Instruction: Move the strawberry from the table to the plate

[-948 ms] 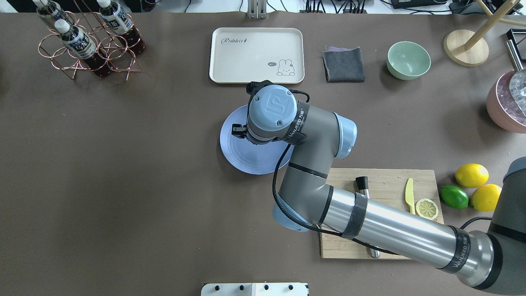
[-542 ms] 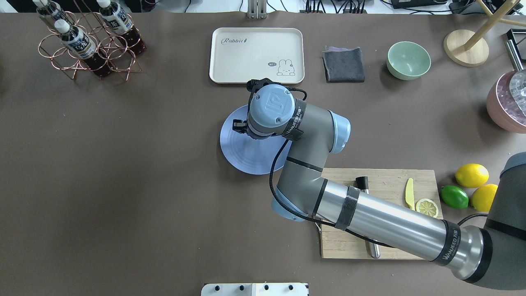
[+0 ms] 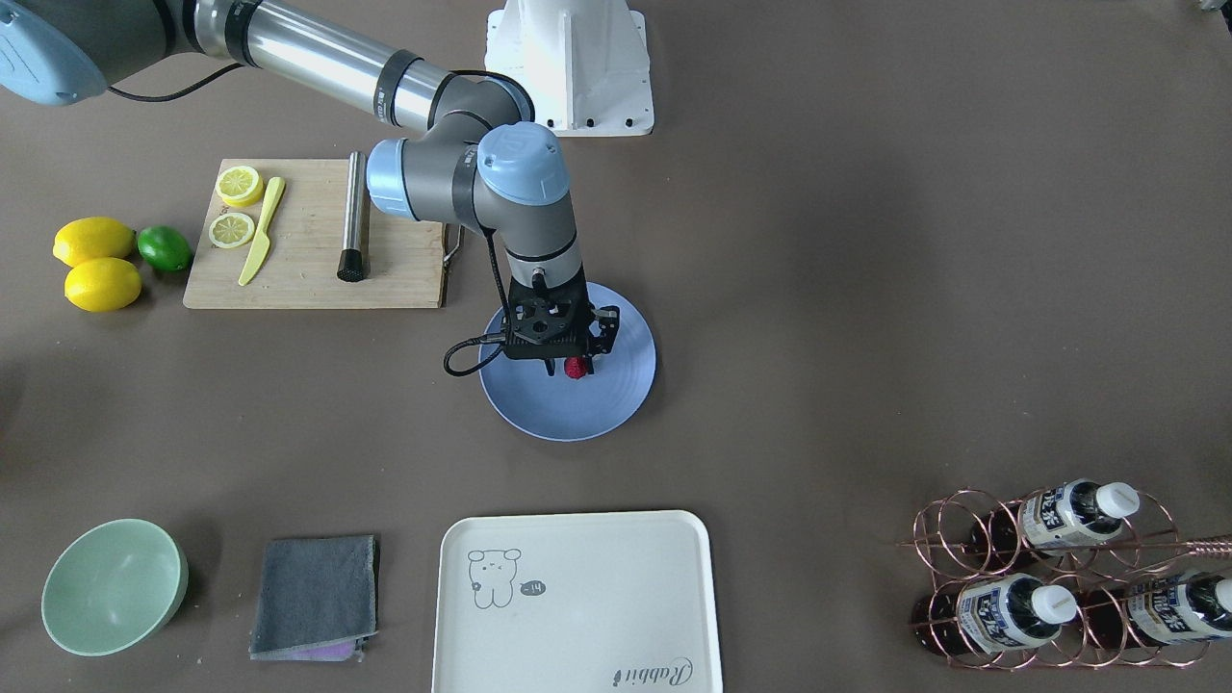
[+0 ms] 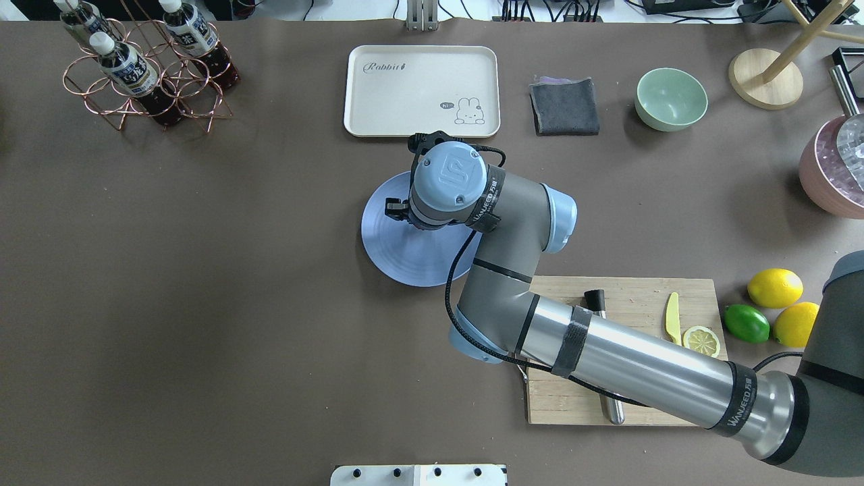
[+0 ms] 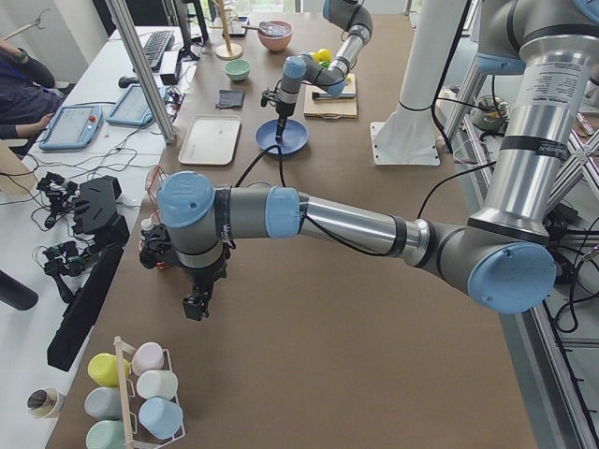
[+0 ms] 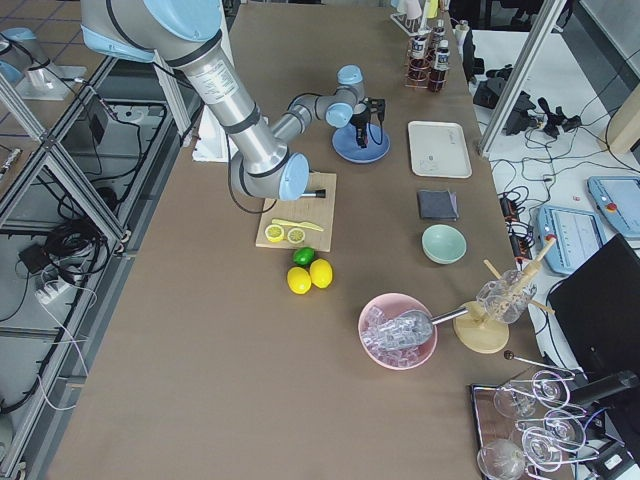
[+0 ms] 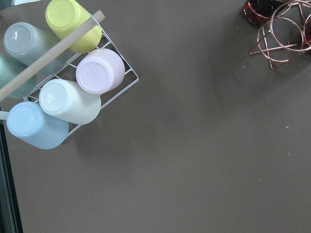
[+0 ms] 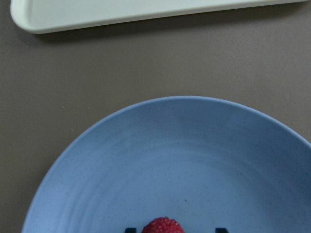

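The strawberry [image 3: 576, 368] is a small red bumpy fruit lying on the light-blue plate [image 3: 616, 404] near the middle of the table [image 3: 866, 289]. My right gripper [image 3: 570, 367] points down at a slight tilt over it. In the right wrist view the strawberry [image 8: 163, 226] lies between the two fingertips [image 8: 130, 229], with a clear gap on one side, so the gripper [image 8: 175, 229] is open. From overhead, the wrist hides the fruit over the plate [image 4: 398, 250]. My left gripper [image 5: 195, 307] hangs over bare table at the far left end; I cannot tell its state.
A white tray [image 3: 577, 597] lies beyond the plate. A grey cloth [image 3: 313, 595] and a mint bowl [image 3: 111, 585] sit beside it. The cutting board [image 3: 308, 260] holds lemon slices, a knife and a metal tool; lemons and a lime [image 3: 164, 247] lie beside it. A copper bottle rack [image 3: 1049, 577] stands far off.
The right arm's elbow and forearm shifted a little to the left, and the wrist edged slightly toward the tray while staying over the plate.
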